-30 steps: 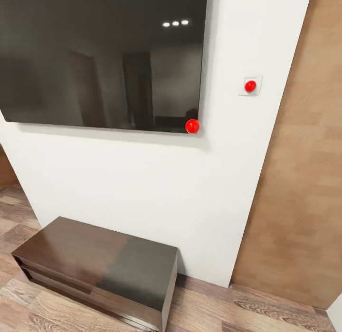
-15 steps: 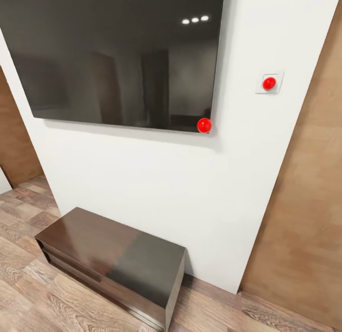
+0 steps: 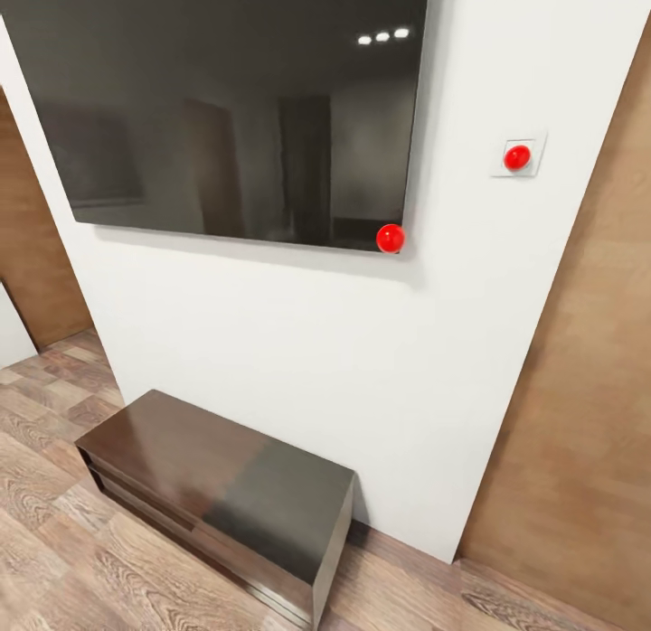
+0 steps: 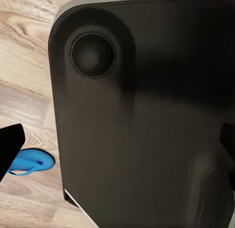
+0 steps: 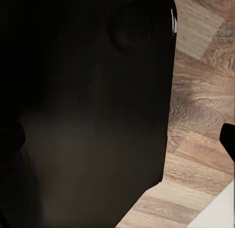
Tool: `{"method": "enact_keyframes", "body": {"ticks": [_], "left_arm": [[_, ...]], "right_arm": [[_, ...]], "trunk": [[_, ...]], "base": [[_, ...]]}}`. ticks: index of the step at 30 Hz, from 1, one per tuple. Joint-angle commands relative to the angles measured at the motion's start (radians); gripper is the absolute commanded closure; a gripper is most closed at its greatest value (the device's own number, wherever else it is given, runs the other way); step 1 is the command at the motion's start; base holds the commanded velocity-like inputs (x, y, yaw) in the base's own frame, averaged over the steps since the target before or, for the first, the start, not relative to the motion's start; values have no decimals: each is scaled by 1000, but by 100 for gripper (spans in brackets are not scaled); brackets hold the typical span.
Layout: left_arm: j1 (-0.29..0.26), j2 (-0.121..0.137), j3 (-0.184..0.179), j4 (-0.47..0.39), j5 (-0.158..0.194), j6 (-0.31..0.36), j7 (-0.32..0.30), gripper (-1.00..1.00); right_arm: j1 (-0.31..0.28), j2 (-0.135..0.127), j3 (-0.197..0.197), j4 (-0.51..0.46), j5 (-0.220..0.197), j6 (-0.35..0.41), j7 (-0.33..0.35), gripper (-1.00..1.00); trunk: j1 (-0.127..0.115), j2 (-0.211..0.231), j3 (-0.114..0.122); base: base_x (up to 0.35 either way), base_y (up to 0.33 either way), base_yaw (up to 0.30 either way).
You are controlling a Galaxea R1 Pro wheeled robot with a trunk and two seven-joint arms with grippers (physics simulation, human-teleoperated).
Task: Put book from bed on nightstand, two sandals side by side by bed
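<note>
One bright blue sandal point(image 4: 32, 160) lies on the wood-plank floor point(image 4: 24, 66) beside my black base point(image 4: 142, 120), partly behind a fingertip point(image 4: 11, 146) of my left gripper point(image 4: 117, 145). That gripper hangs open over the base with nothing between its fingers. My right gripper point(image 5: 120, 140) is open too, above the base point(image 5: 83, 115) and the floor point(image 5: 196, 115). The book, the bed and the nightstand are out of view.
Ahead, a large black wall screen point(image 3: 226, 107) hangs on a white wall point(image 3: 271, 342). Below it stands a long low dark-brown bench point(image 3: 226, 491). Tan wooden doors point(image 3: 579, 414) flank the wall on both sides. A wall switch with a red marker point(image 3: 518, 156) sits right of the screen.
The head camera has turned a little to the left: screen, bench and switch sit further right in the picture, and more of the left door shows.
</note>
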Motion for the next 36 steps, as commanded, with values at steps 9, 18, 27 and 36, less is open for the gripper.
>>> {"method": "enact_keyframes", "body": {"ticks": [9, 18, 27, 36], "left_arm": [[-1, 0, 0, 1, 0, -4, -1, -100], [-1, -1, 0, 1, 0, -4, -1, -100], [-1, 0, 0, 1, 0, -4, -1, -100], [-1, -1, 0, 1, 0, -5, -1, -100]], "right_arm": [[0, 0, 0, -1, 1, -1, 0, -100], [0, 1, 0, -1, 0, -1, 0, -100], [0, 2, 0, -1, 0, -1, 0, -100], [0, 2, 0, -1, 0, -1, 0, -100]], "trunk": [[0, 0, -1], [0, 0, -1], [0, 0, -1], [0, 0, -1]], "base": [[0, -8, 240], [-50, -46, 274], [-70, -67, 279], [-12, -11, 279]]}}
